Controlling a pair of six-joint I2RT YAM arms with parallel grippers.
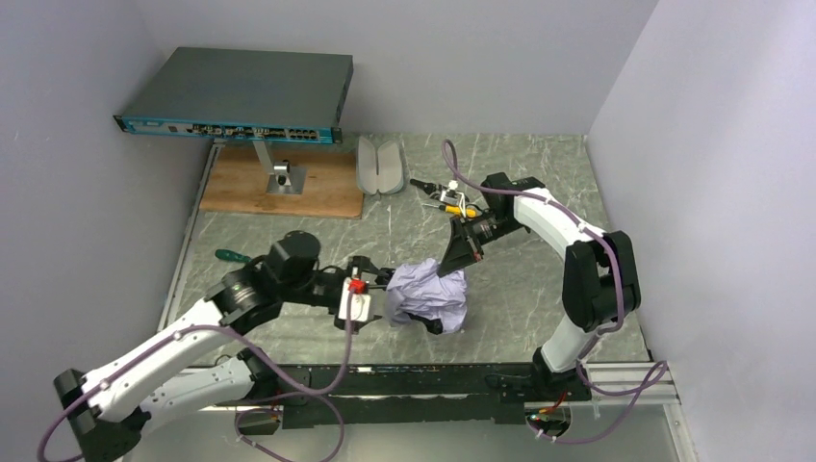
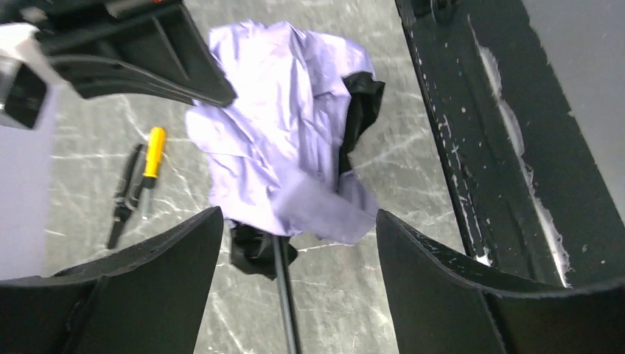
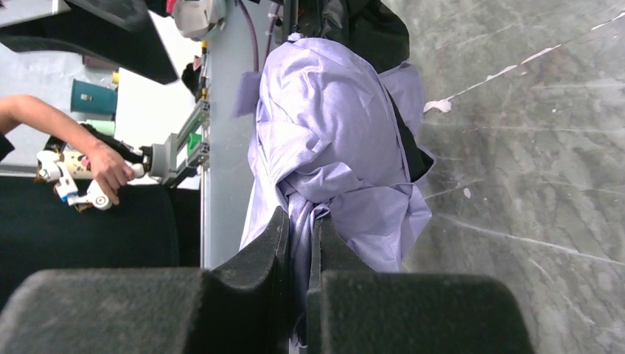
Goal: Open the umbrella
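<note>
Umbrella (image 1: 428,298) unopened, bunched mid-table between the arms; right gripper (image 3: 298,221) pinching its lavender fabric, left gripper (image 2: 295,221) jaws spread either side of the shaft (image 2: 286,295), gripping nothing. Opening barely begun; next probably clamp shaft, pull apart

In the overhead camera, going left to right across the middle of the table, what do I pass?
A green-handled tool → left gripper → umbrella. The right gripper overlaps the umbrella, so it has no clear place in the order.
</note>
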